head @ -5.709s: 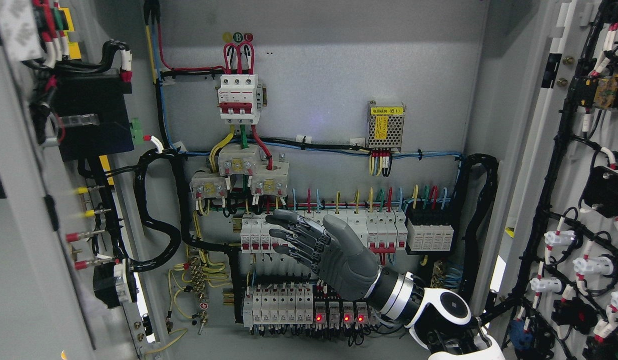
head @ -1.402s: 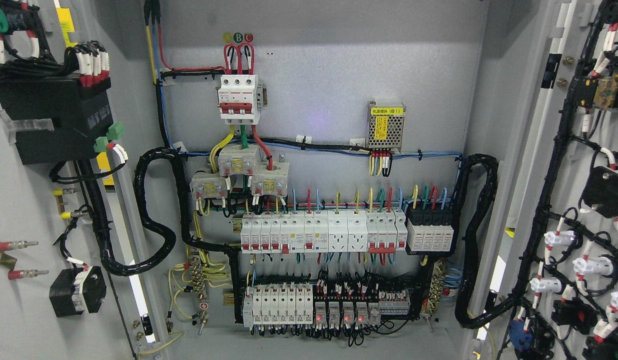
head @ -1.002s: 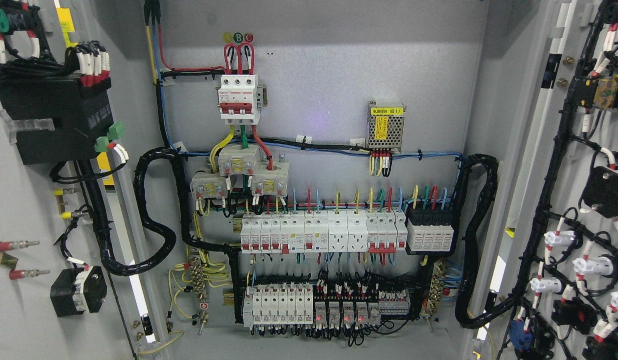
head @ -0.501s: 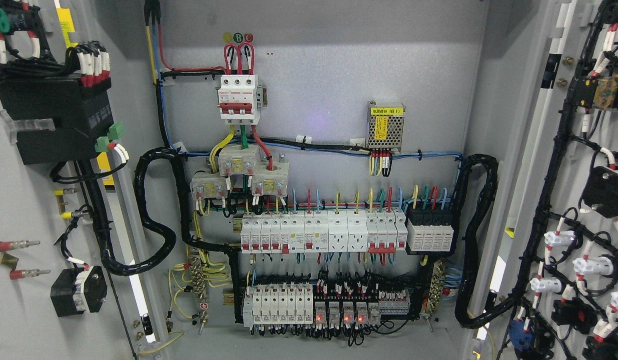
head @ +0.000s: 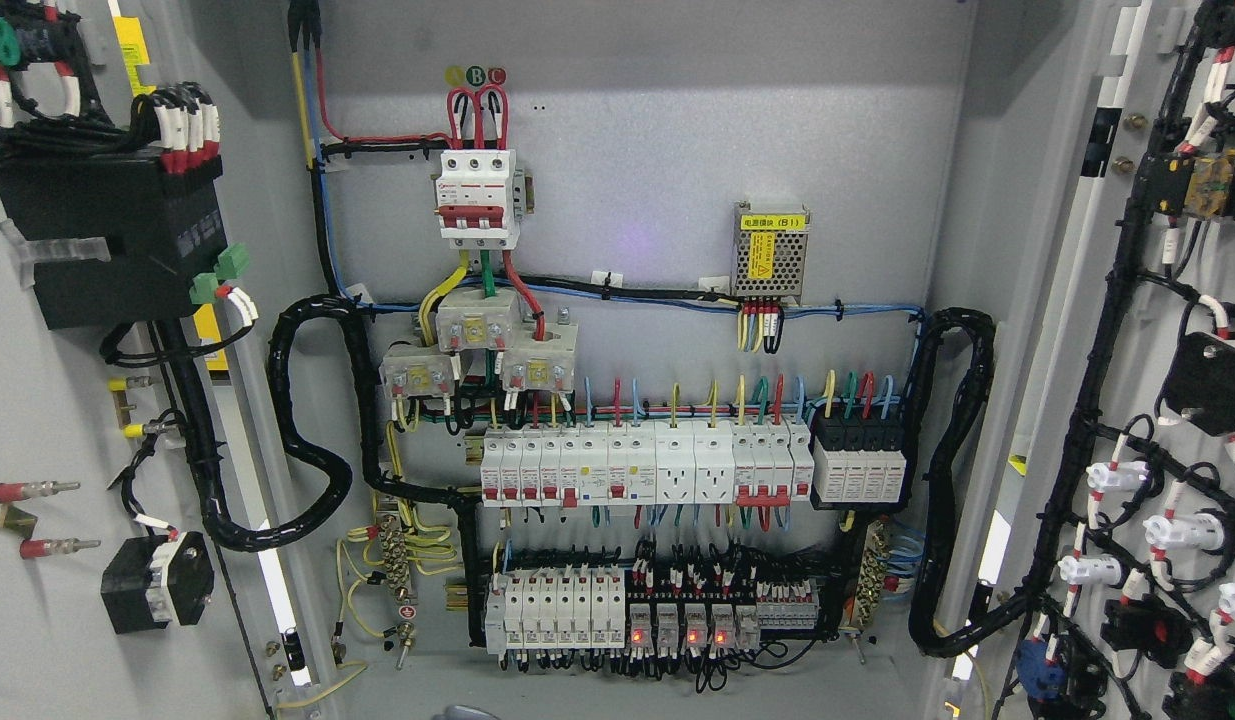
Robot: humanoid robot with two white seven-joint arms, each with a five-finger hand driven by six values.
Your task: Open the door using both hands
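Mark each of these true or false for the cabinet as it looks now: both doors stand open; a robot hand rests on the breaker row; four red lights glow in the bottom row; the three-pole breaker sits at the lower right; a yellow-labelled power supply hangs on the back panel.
1. Both doors stand open. True: the left door and the right door are swung out, showing their inner wiring.
2. A robot hand rests on the breaker row. False: no hand is on it.
3. Four red lights glow in the bottom row. False: only three glow there.
4. The three-pole breaker sits at the lower right. False: it is mounted at the upper left of the back panel.
5. A yellow-labelled power supply hangs on the back panel. True.
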